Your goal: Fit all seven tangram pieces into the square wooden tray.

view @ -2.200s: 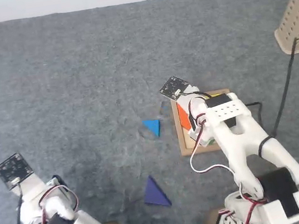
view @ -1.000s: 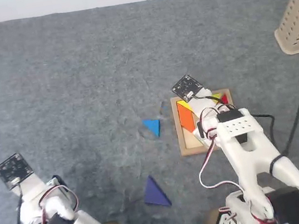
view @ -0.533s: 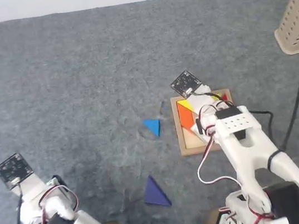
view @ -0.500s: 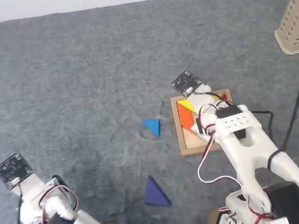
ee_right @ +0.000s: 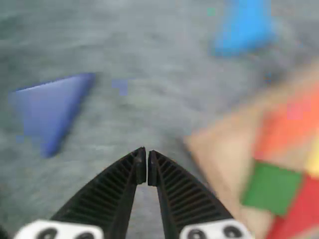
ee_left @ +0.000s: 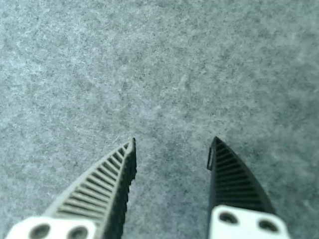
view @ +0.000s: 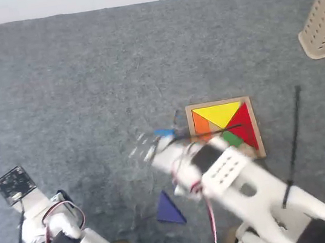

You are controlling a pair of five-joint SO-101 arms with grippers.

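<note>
The square wooden tray point(view: 218, 103) is partly filled. The dark blue triangle point(view: 168, 209) and light blue triangle point(ee_right: 244, 27) lie loose on the table beside it, not yet fitted. Between them hangs the right claw point(ee_right: 147, 157), pinched closed and empty, probably placed to fetch one. The left claw point(ee_left: 172, 144) gapes, holding nothing.

High camera overhead, wrist cameras close — tray point(view: 218, 103) shared with right

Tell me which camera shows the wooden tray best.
The high view: nearly the whole wooden tray lies in sight, its near-left corner behind the right arm. The right wrist view catches one corner. The left wrist view faces grey carpet.
</note>
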